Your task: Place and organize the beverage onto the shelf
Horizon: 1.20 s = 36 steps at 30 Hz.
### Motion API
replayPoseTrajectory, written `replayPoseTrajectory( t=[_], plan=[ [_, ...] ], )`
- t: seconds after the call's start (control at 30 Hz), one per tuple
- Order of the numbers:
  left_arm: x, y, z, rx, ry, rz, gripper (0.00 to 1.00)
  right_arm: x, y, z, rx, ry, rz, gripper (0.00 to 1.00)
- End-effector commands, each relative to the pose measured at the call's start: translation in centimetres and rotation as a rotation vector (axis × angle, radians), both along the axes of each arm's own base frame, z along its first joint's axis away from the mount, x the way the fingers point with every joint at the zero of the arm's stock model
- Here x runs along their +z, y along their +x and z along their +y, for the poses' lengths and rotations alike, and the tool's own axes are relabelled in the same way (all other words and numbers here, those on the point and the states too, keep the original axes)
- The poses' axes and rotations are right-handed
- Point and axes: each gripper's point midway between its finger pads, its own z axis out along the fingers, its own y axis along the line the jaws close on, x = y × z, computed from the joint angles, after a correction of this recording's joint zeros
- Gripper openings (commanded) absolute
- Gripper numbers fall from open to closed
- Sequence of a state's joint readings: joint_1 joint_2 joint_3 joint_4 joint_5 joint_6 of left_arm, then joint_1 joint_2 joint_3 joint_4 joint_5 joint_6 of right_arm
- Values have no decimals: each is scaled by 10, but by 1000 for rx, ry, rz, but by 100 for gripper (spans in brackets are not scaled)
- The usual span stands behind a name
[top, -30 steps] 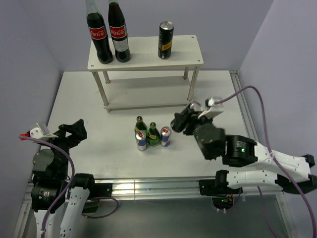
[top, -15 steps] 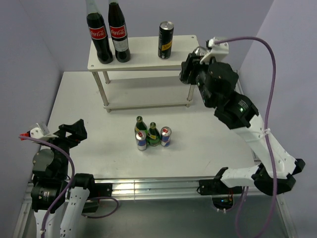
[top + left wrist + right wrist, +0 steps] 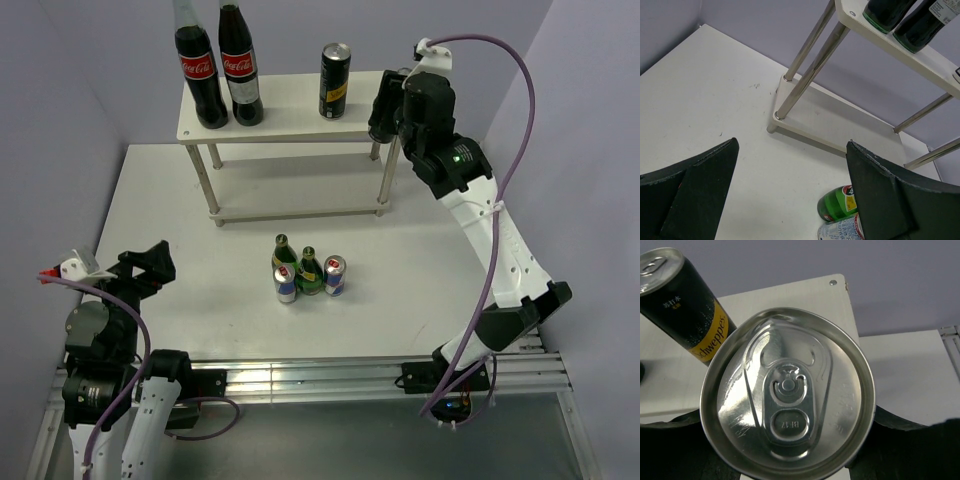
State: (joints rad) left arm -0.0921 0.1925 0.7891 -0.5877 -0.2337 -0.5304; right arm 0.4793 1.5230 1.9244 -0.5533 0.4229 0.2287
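At upper right, the right gripper grips a can over the right end of the shelf, likely to pair it with the black can there. The left gripper idles at lower left, jaws apart; four drinks wait centre-frame.

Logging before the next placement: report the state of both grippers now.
Left gripper: open, empty.
Right gripper: shut on a can.

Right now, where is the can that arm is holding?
The can sits in the right gripper at the right end of the shelf's top board, right of the black-and-yellow can.
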Motion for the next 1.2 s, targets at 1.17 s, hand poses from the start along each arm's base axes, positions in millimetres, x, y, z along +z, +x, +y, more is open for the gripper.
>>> replayPoseTrajectory(
  t=[1.17],
  plan=[
    [10, -4, 4, 17, 15, -46, 96, 18, 100, 15, -66, -82, -135, 0]
  ],
)
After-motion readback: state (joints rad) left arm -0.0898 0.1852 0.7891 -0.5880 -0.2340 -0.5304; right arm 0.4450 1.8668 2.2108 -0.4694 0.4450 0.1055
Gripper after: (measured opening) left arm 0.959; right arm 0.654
